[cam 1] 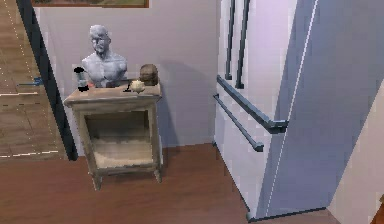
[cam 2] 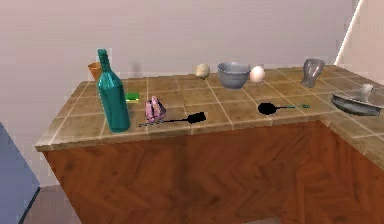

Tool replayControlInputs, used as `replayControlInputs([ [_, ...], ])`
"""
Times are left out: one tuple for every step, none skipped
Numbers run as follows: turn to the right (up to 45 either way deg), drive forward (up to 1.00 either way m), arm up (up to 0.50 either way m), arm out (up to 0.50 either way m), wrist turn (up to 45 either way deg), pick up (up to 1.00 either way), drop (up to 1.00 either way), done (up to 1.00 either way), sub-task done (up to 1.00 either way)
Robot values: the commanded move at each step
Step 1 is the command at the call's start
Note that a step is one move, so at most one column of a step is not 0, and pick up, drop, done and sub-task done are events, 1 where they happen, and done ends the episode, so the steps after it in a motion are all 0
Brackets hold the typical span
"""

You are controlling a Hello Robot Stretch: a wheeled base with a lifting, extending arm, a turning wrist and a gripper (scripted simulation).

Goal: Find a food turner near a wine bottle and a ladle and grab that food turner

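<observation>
We see the food turner (cam 2: 186, 120) lying flat near the front edge of the tabletop (cam 2: 232, 120), its dark handle running along that edge and its blade pointing toward the ladle (cam 2: 268, 107). It rests just beside a small pink thing (cam 2: 154, 108), and the tall teal wine bottle (cam 2: 112, 90) stands upright near the tabletop's left front corner, close to the handle's end. The ladle lies flat too, further along the same front strip. With the bottle on one side and the ladle on the other, we judge this dark tool to be the one the task means.

The taller, rounder pieces sit back by the wall: a bowl (cam 2: 234, 74), an egg (cam 2: 257, 73) just beside it and a grey cup (cam 2: 313, 70) toward the far right corner. That leaves the flat tools forward, where an arm reaching across the front edge would meet them first.

We cannot tell the state of the jaws, nor whether they hold anything.

Ahead of us stand a bust (cam 1: 103, 58) on a small wooden stand (cam 1: 120, 135) and a pale fridge (cam 1: 270, 90), so we judge the work lies to the side, at the tabletop. The bottle is the likely thing to knock.
</observation>
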Motion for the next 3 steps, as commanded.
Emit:
replayControlInputs([
  [0.0,0.00,0.38,0.00,0.0,0.00,0.00,0.00,0.00],
  [0.0,0.00,0.00,0.50,0.0,0.00,0.00,0.00,0.00],
  [0.0,0.00,0.00,0.00,45.0,0.00,0.00,0.00,0.00],
])
